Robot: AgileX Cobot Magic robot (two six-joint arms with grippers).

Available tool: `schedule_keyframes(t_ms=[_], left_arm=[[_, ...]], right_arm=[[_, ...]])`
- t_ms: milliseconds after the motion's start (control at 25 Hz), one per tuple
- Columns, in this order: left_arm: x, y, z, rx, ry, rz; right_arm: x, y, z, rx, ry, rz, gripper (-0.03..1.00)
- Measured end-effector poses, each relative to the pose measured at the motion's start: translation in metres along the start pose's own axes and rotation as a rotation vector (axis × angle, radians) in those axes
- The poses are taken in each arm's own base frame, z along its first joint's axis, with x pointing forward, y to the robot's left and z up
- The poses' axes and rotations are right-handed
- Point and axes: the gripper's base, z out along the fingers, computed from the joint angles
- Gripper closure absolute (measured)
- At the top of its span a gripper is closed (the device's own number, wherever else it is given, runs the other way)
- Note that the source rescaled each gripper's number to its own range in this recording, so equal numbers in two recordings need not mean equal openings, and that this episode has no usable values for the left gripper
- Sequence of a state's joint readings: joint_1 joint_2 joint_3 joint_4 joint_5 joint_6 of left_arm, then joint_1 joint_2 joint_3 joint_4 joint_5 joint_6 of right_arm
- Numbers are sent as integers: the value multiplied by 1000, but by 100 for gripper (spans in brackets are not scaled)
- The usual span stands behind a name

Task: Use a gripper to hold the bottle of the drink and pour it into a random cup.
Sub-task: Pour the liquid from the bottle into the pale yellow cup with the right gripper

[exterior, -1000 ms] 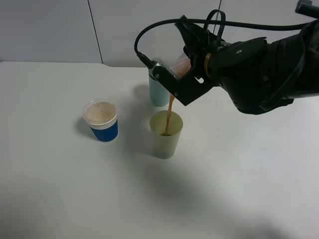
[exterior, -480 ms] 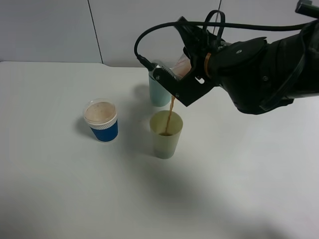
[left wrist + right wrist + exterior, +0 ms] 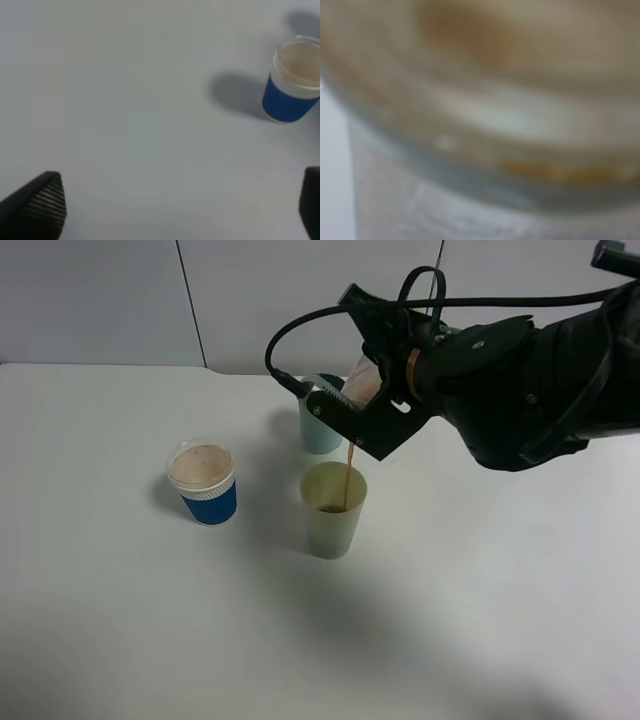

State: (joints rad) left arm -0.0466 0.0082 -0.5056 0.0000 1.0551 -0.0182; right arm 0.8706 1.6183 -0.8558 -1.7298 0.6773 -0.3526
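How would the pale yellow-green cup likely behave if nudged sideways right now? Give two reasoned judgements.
The cup tapers to a narrow base, so it probably tips easily. It looks like thin plastic, likely light; the drink inside may steady it somewhat.

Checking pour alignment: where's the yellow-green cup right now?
Exterior high view: the cup stands near the middle of the table, just in front of the teal tumbler, right of the blue paper cup, under the drink pouring from the tilted bottle.
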Motion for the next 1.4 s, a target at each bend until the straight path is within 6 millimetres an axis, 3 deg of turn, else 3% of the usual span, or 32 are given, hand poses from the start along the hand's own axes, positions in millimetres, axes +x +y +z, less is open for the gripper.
schedule_keyframes(t_ms=[560, 1400], left_arm=[[0, 0, 0, 0, 0, 0], [0, 0, 0, 0, 0, 0]], right_arm=[[-8, -6, -6, 26, -24, -37, 97], [-17, -14, -15, 59, -16, -358, 97]])
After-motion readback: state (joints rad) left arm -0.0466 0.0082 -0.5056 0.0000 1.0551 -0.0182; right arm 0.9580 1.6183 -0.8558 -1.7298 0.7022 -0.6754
